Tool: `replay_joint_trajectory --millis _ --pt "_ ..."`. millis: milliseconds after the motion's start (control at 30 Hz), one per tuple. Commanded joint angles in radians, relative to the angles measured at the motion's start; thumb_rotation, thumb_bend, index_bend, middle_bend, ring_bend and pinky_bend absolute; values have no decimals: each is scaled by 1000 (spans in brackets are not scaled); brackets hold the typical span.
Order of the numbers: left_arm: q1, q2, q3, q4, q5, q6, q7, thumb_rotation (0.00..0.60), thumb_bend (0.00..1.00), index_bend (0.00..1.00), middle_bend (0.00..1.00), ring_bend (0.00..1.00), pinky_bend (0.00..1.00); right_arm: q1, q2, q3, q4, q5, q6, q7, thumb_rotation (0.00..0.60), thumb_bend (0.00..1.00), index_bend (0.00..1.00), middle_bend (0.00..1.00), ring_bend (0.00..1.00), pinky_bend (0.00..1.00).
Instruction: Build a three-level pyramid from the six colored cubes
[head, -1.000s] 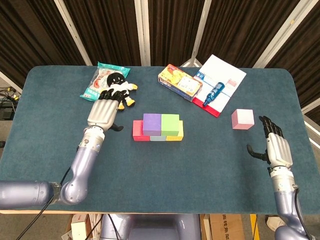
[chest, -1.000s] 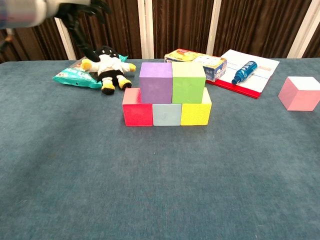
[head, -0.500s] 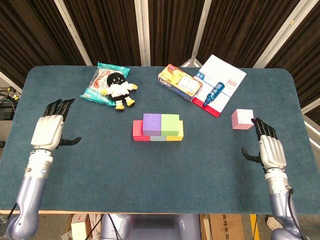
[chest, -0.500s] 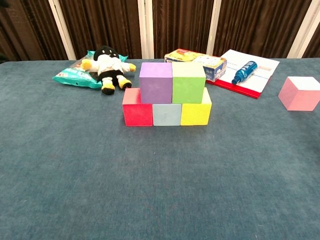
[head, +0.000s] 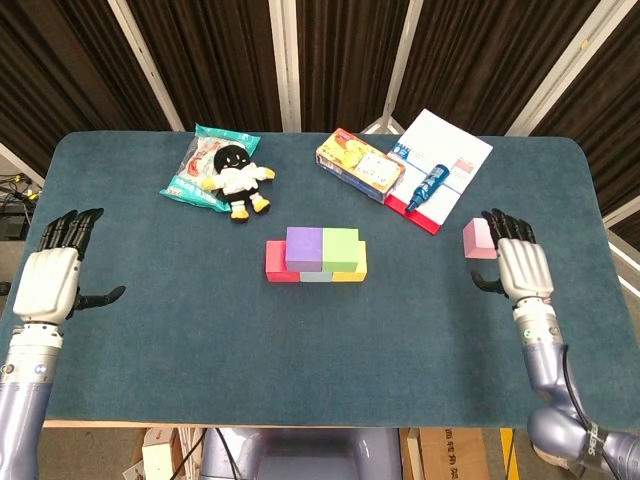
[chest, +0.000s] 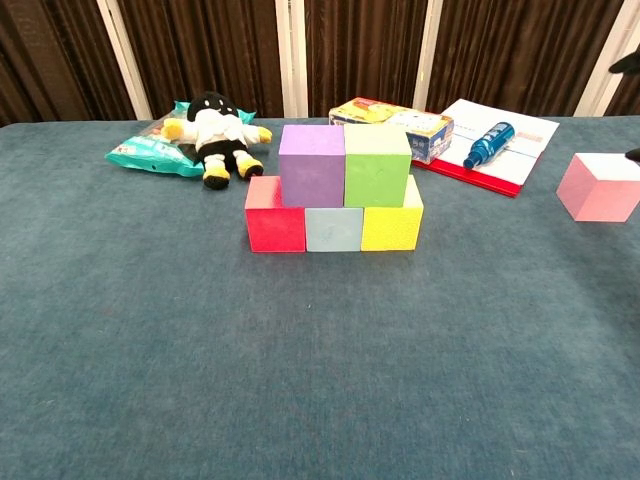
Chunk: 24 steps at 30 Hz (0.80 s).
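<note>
the pink cube (head: 478, 238) sits alone on the blue table (head: 300, 330), well right of the stack and near the red-edged notebook (head: 445, 165) with the blue bottle (head: 427, 186) on it. it is the one piece not yet placed: the red cube (head: 276, 262), light blue cube (chest: 334, 228) and yellow cube (chest: 392, 226) form the base row, with the purple cube (head: 303, 248) and green cube (head: 340, 247) touching side by side on top. the right hand (head: 520, 268) hovers just beside the pink cube on its right, fingers spread wide and holding nothing. the left hand (head: 47, 280) hangs far off at the table's left edge, also spread and empty.

the likely next step is grasping the pink cube. the risk: a hand closing off-centre could nudge the cube toward the notebook, and a tilted set-down on the purple-green seam could push the second level askew or tip the stack
</note>
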Motion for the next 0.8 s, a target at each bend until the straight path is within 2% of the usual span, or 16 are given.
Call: replay_joint_trajectory --millis 33,167,233,800 --pt "9 3 -15 4 5 -5 -2 600 129 0 58 0 9 69 -39 -15 114 101 -101 -64 600 314 0 0 0 0" --pt "19 1 -29 8 5 -12 5 600 129 0 58 0 9 101 -77 -36 196 142 -150 -83 600 314 0 0 0 0" --pt "21 -4 -32 18 12 -22 20 600 129 0 58 0 9 121 -108 -62 275 157 -195 -98 600 313 0 0 0 0" --pt "44 -31 -81 22 12 -46 82 600 129 0 58 0 10 194 -237 -79 608 86 -352 1 600 319 0 0 0 0"
